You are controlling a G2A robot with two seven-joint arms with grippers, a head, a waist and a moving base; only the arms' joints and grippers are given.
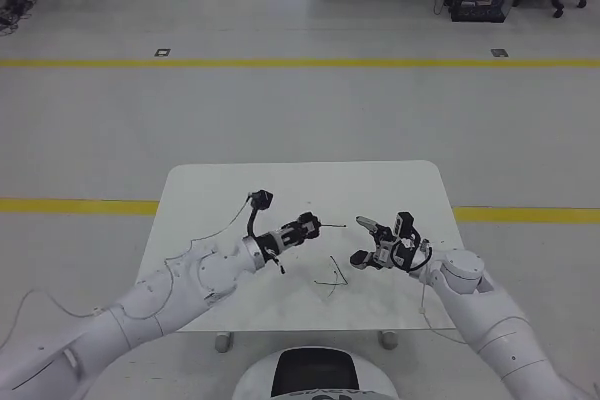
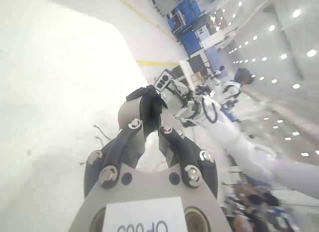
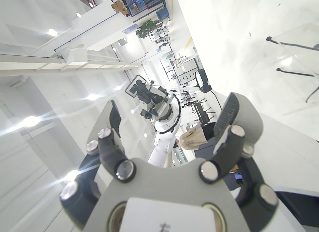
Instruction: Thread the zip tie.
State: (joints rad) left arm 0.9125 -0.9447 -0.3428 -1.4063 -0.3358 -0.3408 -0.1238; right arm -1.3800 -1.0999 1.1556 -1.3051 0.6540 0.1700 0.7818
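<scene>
White table [image 1: 280, 190], clear bag [image 3: 291, 60] with zip ties [image 3: 294, 72]

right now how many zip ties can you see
4. A held tie sticks out of the shut left gripper. Three loose ties lie together on the table. More may be hidden.

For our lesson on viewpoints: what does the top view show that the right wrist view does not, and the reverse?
Top view: the table's whole far edge, and a zip tie poking from the shut left pincer toward the right pincer. Right wrist view: the ribbed pads of the right pincer. Both: that pincer open, the left pincer opposite, and loose zip ties on the table.
</scene>
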